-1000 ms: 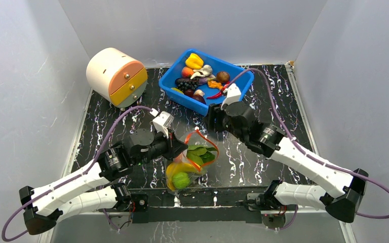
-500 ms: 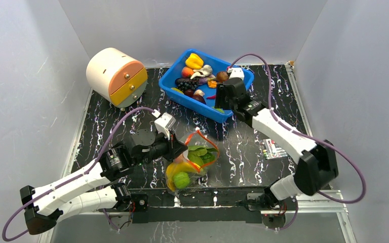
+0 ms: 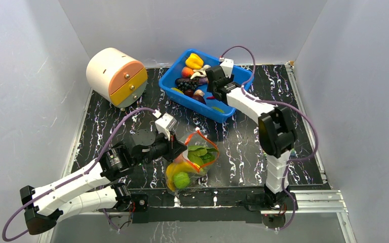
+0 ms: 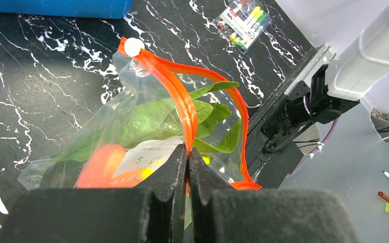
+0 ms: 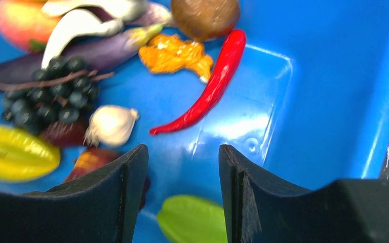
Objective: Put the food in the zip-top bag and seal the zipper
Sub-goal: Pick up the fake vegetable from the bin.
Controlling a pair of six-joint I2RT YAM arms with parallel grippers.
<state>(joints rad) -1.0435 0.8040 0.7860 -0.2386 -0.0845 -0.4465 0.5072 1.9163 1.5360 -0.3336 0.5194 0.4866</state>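
The clear zip-top bag (image 3: pixel 192 163) lies at the near middle of the table, its mouth gaping. Inside it are long green leaves (image 4: pixel 152 116), a yellow banana (image 3: pixel 174 168), a green lime (image 3: pixel 181 179) and an orange-pink peach (image 4: pixel 99 162). My left gripper (image 4: pixel 187 149) is shut on the orange-red zipper (image 4: pixel 180 96) at the left side of the mouth. My right gripper (image 5: pixel 183 152) hangs open over the blue bin (image 3: pixel 231 109), nothing between its fingers. The red chili (image 5: pixel 210 86) lies on the bin floor just beyond the fingertips.
The bin also holds black grapes (image 5: pixel 50 96), garlic (image 5: pixel 111 124), an eggplant (image 5: pixel 81 53), a yellow starfruit (image 5: pixel 15 152) and a green starfruit (image 5: pixel 192 220). A round cream drawer unit (image 3: pixel 115 76) stands back left. A marker pack (image 4: pixel 243 23) lies right of the bag.
My right arm has swung from the table's middle down and back, stretching out over the blue bin. The left gripper and the bag have stayed put.
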